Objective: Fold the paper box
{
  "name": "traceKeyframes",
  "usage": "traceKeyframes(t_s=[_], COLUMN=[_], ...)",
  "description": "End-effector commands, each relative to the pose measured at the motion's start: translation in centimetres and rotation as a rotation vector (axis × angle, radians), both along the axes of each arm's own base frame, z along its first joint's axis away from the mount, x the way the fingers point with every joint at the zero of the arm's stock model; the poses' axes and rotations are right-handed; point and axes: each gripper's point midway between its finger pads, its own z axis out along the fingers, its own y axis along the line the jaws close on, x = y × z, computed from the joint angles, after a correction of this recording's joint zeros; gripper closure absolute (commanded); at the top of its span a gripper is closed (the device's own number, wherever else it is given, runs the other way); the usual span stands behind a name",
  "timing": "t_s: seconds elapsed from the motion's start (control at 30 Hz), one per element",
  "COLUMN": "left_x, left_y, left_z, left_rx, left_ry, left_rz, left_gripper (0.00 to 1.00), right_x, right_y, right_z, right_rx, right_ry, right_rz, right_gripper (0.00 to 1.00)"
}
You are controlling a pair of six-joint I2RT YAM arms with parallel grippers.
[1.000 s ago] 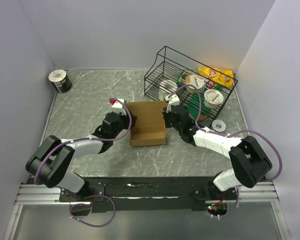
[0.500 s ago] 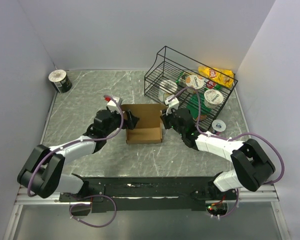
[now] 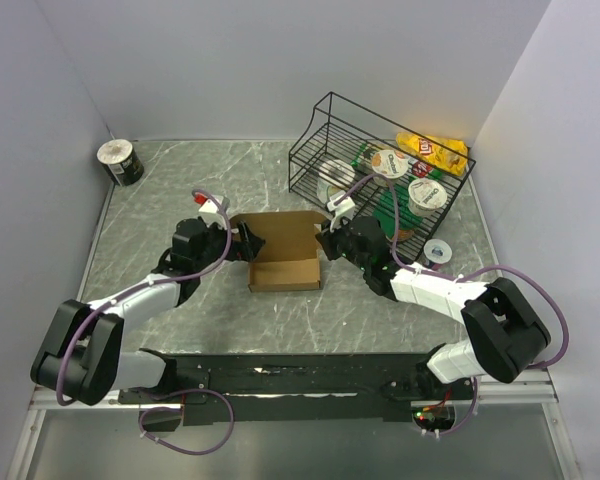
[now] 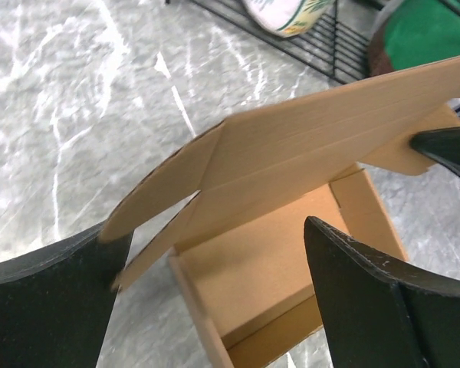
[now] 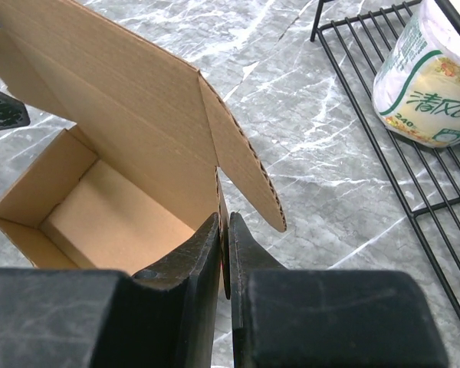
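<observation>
Brown cardboard paper box point(image 3: 285, 258) sits between the arms: right gripper point(image 3: 325, 243) pinches its lid's right flap, left gripper point(image 3: 248, 240) gapes empty beside its left flap.

Inside the wire basket point(image 3: 309, 127), a white-and-green pack point(image 5: 429, 84) lying on the wires is showing the green Chinese characters "清风" in the right wrist view. A smaller green line beneath them is starting with "240", the rest being too small to read. At the basket's far right end, a yellow bag point(image 3: 435, 150) is carrying a red logo whose letters are blurring out in the top view, and the round lids point(image 3: 427, 193) of the cups beside it in the basket are bearing print too small to make out.
</observation>
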Motion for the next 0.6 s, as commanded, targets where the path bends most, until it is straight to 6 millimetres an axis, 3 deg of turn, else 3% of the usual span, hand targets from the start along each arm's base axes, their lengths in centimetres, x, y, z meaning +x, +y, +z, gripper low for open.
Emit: traceKeyframes(t_s=[0.0, 0.2, 0.3, 0.33, 0.57], left_x=[0.1, 0.3, 0.2, 0.2, 0.1], left_y=[0.8, 1.3, 1.6, 1.6, 2.3], left_z=[-0.3, -1.3, -1.4, -1.4, -1.3], left_rx=[-0.010, -0.004, -0.016, -0.015, 0.015], left_ry=[0.025, 0.046, 0.043, 0.044, 0.043], left_rz=[0.034, 0.053, 0.041, 0.039, 0.063], left_gripper=[0.01, 0.02, 0.10, 0.18, 0.31], right_x=[0.5, 0.5, 0.5, 0.5, 0.9], right_y=[0.2, 0.1, -0.1, -0.2, -0.2], right_z=[2.4, 2.1, 2.0, 2.1, 1.9], right_rx=[0.038, 0.036, 0.037, 0.036, 0.030], right_ry=[-0.066, -0.061, -0.059, -0.059, -0.052], right_rz=[0.005, 0.010, 0.008, 0.005, -0.001], right_gripper=[0.85, 0.85, 0.85, 0.85, 0.85])
